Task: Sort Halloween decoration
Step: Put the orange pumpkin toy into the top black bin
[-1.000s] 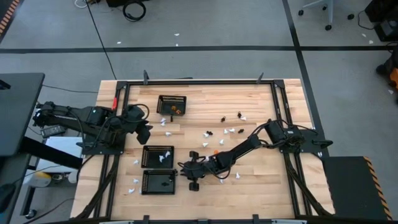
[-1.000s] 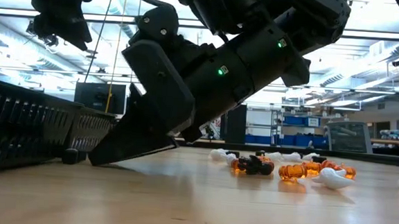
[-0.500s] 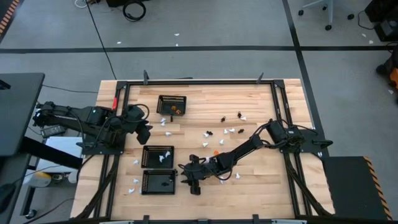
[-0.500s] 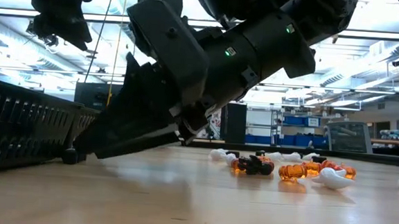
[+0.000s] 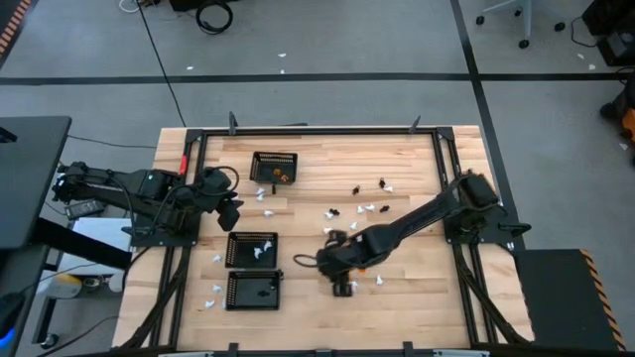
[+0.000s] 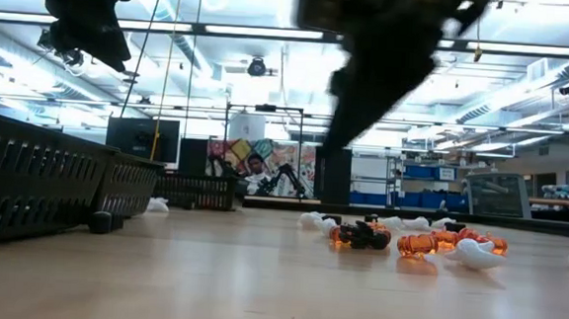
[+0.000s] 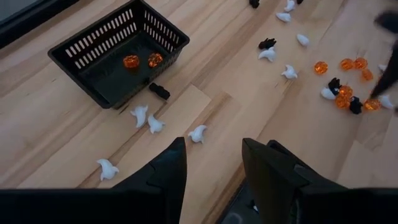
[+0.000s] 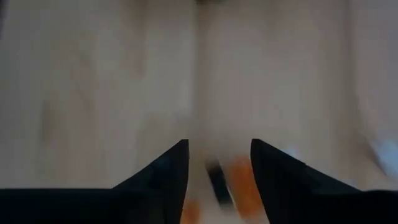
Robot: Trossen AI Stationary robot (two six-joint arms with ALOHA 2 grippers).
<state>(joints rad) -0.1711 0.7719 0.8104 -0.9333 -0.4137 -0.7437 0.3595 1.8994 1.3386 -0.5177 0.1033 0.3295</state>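
Observation:
The Halloween decoration pieces, tiny orange, white and black toys, lie scattered on the wooden table, most of them right of the middle. My right gripper hangs open above the table, over blurred orange and black pieces, with nothing between its fingers. My left gripper waits open, raised at the table's left, holding nothing.
Three black mesh baskets stand left of the middle. The far one holds orange pieces, the middle one white pieces, and the near one a black piece. More white pieces lie near the left edge.
My right gripper has risen from the table beside the near basket and swung toward the table's right, tipping to point more steeply down. It now hangs over the pieces near the middle. The pieces and baskets stay where they were.

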